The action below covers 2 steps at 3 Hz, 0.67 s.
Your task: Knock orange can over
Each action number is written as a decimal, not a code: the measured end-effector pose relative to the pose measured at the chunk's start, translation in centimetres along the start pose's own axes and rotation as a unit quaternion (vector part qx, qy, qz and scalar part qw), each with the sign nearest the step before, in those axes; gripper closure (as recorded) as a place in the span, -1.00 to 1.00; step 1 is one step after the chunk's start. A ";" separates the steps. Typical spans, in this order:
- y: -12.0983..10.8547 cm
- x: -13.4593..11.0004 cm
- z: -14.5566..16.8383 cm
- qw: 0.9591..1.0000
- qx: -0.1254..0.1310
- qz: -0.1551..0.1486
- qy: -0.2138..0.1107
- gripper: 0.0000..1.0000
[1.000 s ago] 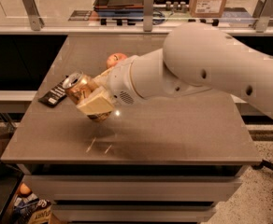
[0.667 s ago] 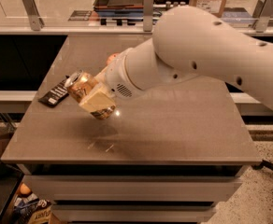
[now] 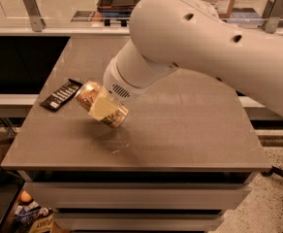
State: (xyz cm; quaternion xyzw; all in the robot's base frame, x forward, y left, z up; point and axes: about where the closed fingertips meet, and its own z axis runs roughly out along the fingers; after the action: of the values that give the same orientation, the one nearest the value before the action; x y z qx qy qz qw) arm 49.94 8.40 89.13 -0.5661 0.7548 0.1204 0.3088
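My big white arm [image 3: 199, 47] reaches from the right across the grey table [image 3: 180, 130]. My gripper [image 3: 102, 104] is at its lower-left end, a white shape with a cream pad. It hangs tilted just above the table's left half, next to a black packet. The orange can is held in my gripper; the arm covers the back middle of the table.
A flat black snack packet [image 3: 60, 95] lies near the table's left edge, just left of the gripper. A counter with metal rail posts [image 3: 31, 8] runs behind the table. Bags and clutter [image 3: 30, 212] sit on the floor at the lower left.
The arm has swung to fill more of the view and now covers a peach-orange thing that showed behind the wrist. The gripper has stayed beside the black packet.
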 end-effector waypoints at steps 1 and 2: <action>0.4 0.9 0.9 0.998 0.013 0.012 0.061 1.00; 0.6 1.6 2.2 0.992 0.020 0.016 0.120 1.00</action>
State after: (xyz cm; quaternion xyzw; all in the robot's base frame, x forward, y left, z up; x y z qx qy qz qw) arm 49.82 8.55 86.34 -0.5577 0.7978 0.0415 0.2254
